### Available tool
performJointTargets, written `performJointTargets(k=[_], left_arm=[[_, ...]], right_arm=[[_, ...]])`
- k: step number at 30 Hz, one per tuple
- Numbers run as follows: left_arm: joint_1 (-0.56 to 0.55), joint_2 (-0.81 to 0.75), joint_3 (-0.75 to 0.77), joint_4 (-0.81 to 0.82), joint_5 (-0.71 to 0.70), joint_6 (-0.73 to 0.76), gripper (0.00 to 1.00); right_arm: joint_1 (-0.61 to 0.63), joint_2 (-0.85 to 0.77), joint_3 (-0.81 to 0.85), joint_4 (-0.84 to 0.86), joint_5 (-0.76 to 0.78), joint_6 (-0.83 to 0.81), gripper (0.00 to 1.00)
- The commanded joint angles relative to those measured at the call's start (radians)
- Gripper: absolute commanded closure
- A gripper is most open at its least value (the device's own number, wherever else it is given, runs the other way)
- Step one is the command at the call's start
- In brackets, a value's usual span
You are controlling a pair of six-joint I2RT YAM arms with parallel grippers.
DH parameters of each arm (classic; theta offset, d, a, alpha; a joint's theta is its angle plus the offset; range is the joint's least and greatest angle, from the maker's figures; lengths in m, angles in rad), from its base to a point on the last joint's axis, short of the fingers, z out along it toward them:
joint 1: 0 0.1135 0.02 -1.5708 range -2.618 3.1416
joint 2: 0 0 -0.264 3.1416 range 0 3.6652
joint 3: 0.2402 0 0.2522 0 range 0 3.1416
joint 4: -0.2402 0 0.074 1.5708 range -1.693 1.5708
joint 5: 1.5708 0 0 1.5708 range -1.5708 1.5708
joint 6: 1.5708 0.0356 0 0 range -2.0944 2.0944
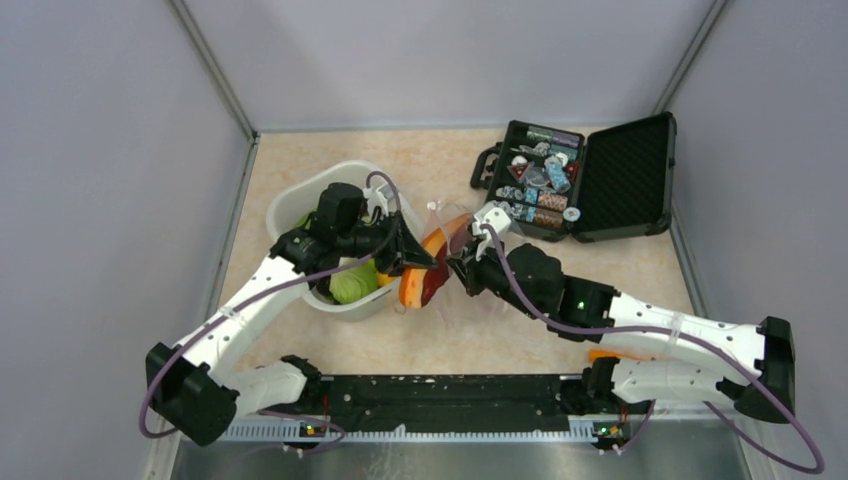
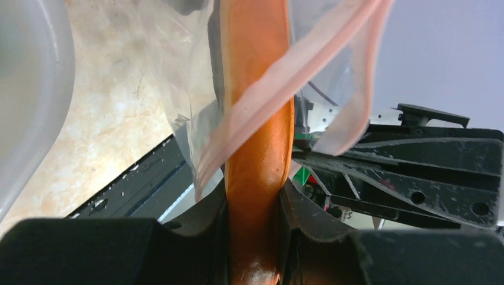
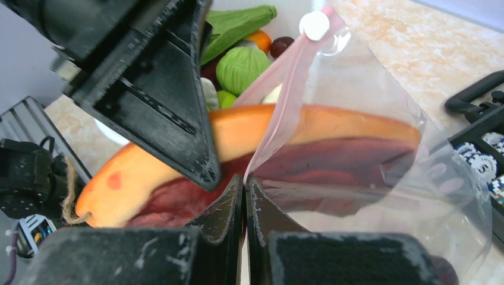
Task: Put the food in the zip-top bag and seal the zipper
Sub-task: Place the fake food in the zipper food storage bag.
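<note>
The orange toy food piece, dark red along its lower side, is held between the white tub on the left and the black case at the far right. Its right half is inside the zip-top bag and its left half is outside. The left gripper is clamped on the bare half. The right gripper is pinched tight on the bag's mouth edge by the zipper. That thin pinch could slip, or the strip lying across the piece could snag it. If released now, I judge the piece would slide out. Whether orange and red are one piece is unclear. The left arm hides much of the tub, where a green cabbage shows.
</note>
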Motion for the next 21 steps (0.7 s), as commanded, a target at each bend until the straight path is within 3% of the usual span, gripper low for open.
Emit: performJointTargets(k=[1, 4, 7, 12, 17, 21], left_arm=[[0.003, 0.055, 0.091, -0.105, 0.1, 0.142, 0.96], [0.003, 0.071, 0.068, -0.078, 0.158, 0.128, 0.97], [0.003, 0.072, 0.071, -0.078, 0.084, 0.108, 0.99], [0.002, 0.084, 0.11, 0.02, 0.071, 0.051, 0.88], [0.005, 0.137, 0.173, -0.051, 0.075, 0.117, 0.6], [0.006, 0.161, 0.229, -0.143, 0.059, 0.184, 0.33]], right_arm=[[0.014, -0.035, 0.024, 0.107, -0.017, 0.002, 1.0], [0.014, -0.026, 0.047, 0.1, -0.025, -0.004, 1.0], [0.014, -0.012, 0.055, 0.092, -0.021, -0.014, 1.0], [0.014, 0.012, 0.039, 0.091, -0.031, -0.015, 1.0], [0.014, -0.004, 0.016, 0.119, -0.084, -0.015, 1.0], [0.015, -0.008, 0.024, 0.086, 0.015, 0.02, 1.0]])
